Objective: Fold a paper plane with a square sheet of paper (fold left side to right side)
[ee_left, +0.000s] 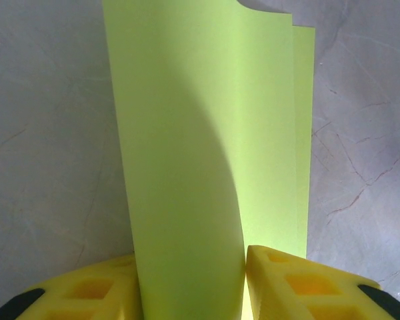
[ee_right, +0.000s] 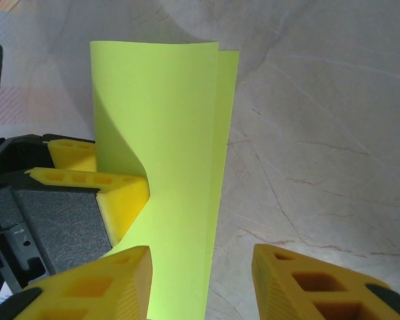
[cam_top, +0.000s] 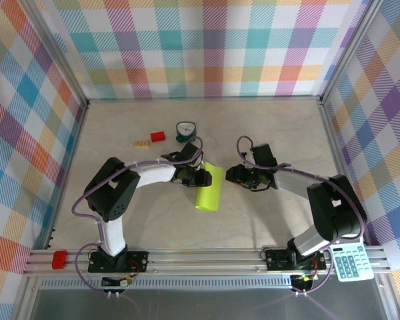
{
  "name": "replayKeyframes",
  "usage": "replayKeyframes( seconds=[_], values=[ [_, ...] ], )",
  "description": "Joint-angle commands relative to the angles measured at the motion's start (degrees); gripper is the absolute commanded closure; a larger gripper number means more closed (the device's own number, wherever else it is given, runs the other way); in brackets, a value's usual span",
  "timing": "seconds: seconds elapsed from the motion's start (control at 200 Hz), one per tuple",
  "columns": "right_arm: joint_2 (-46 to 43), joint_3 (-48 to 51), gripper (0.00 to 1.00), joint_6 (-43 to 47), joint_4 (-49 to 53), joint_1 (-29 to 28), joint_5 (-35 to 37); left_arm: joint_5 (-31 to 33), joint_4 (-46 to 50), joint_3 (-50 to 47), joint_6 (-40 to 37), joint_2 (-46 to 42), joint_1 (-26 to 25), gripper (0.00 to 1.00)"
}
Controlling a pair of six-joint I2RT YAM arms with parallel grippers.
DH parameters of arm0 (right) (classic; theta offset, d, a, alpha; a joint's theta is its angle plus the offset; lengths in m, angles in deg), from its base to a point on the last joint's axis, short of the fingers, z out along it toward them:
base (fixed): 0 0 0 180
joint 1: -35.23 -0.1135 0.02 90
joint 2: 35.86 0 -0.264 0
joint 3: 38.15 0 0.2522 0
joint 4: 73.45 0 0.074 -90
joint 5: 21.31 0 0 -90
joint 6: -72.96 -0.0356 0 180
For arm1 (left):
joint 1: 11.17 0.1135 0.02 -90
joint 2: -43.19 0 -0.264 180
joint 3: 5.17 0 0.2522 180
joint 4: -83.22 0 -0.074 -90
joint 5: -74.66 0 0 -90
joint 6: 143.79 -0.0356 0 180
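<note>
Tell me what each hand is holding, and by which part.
The left hand is part open around the square sheet of paper at its lifted, folded-over layer, not gripping it. The right hand is open, gripping nothing.

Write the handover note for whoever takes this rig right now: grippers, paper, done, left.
Left gripper: part open around the sheet of paper, with its left side curled over toward the right.
Right gripper: open at the sheet's right edge, gripping nothing.
Paper: mid-table between the grippers, lower layer flat on the table.
Done: left side brought over, edges nearly aligned.
Left: press the crease flat, then make the other plane folds.
</note>
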Motion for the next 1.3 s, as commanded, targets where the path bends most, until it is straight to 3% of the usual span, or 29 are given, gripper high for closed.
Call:
replayKeyframes(
  seconds=[0.0,0.41,1.295],
  values=[
    [0.7,0.4,0.57,0.9,0.8,0.1,-1.2,4.3,1.5,-1.1,-1.6,5.0,-1.0,0.58],
    [5.8,-0.4,0.61,-1.2,-4.1,0.0,-5.1,3.4,1.9,-1.0,-2.3,5.1,-1.0,0.58],
    [2.3,-0.6,0.60,0.7,-0.9,0.1,-1.9,3.1,3.3,-0.2,-4.1,6.0,-1.0,0.53]
  ],
)
